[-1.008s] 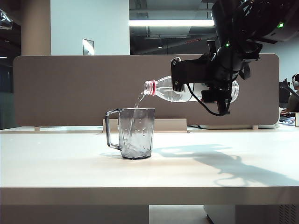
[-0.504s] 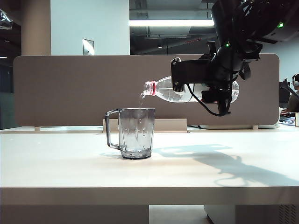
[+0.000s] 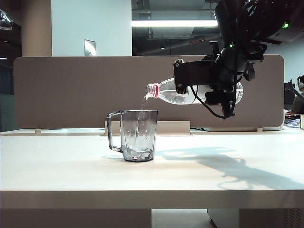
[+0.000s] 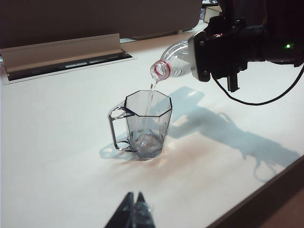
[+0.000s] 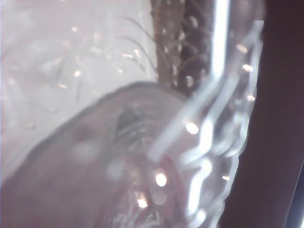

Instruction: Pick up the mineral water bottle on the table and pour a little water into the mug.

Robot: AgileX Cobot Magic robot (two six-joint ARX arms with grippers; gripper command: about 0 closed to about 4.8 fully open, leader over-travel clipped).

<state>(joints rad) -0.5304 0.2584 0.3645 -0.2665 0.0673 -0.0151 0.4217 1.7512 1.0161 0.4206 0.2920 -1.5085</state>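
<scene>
The main risk now is overfilling: the task wants only a little water [image 4: 151,92], and the mineral water bottle [image 3: 190,91] lies nearly level with a thin stream falling from its open neck into the mug [image 3: 137,135]. Its mouth sits just inside the mug's rim on the bottle side, so a small drift towards the right edge of the tabletop [image 3: 71,175] would likely spill.

The right end effector [image 3: 199,80] is clamped on the bottle's body, held high above the tabletop, wrist rolled sideways. The left end effector [image 4: 134,209] hovers high off to the left, its tips together, empty. The mug stands mid-tabletop.
</scene>
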